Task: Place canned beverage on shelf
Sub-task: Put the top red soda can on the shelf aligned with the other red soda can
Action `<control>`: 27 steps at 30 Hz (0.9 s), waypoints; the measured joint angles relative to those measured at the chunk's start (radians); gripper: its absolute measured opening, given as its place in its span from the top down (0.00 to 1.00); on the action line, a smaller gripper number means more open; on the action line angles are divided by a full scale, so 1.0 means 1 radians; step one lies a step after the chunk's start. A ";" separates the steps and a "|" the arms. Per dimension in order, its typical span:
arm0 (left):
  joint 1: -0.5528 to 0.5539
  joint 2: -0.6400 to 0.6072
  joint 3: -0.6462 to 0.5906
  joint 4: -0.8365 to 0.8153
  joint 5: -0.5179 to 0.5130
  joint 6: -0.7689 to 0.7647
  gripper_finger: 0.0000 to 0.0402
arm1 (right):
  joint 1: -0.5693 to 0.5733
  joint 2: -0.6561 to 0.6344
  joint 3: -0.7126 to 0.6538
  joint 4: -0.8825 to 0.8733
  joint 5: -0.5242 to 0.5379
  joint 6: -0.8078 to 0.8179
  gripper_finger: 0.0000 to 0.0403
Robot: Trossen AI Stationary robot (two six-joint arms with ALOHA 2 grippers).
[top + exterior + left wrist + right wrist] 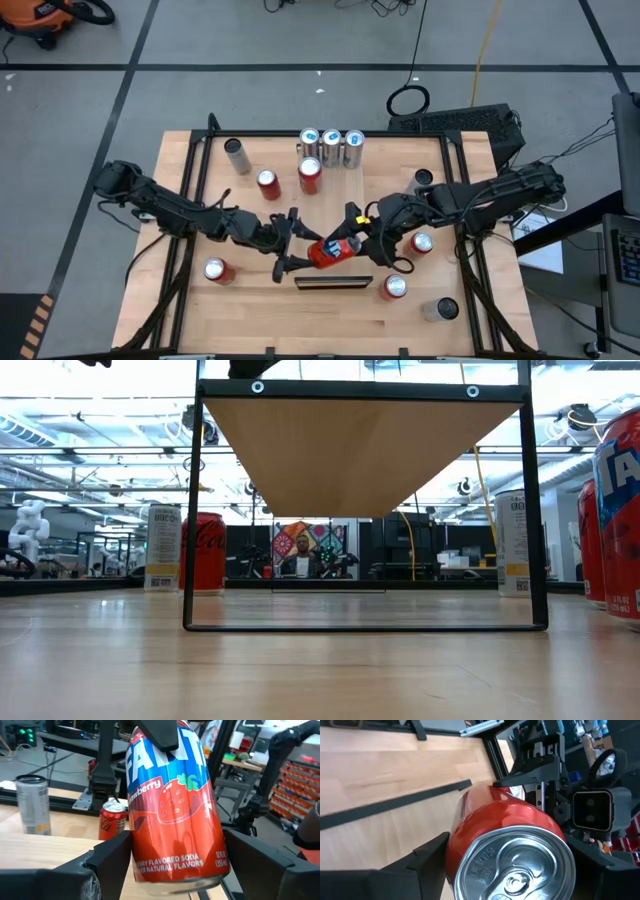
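Red strawberry soda can (172,805): top cut by left wrist frame edge, lettering partly covered. Pale wood shelf panel (360,445): top surface hidden from low view.

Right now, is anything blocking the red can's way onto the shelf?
Nothing visible. The red can is held in the air between both end effectors, left and right, close to the shelf, with no other can between them.
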 joint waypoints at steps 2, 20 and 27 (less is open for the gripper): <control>-0.001 0.025 0.019 0.001 0.010 0.004 0.25 | 0.001 0.000 0.000 -0.004 -0.011 0.001 0.31; 0.014 0.063 0.050 -0.018 0.017 -0.033 0.06 | -0.002 0.001 -0.001 -0.023 0.030 0.012 0.31; 0.037 0.063 0.051 -0.084 0.032 -0.112 0.02 | -0.004 0.002 0.000 0.003 0.036 0.007 0.31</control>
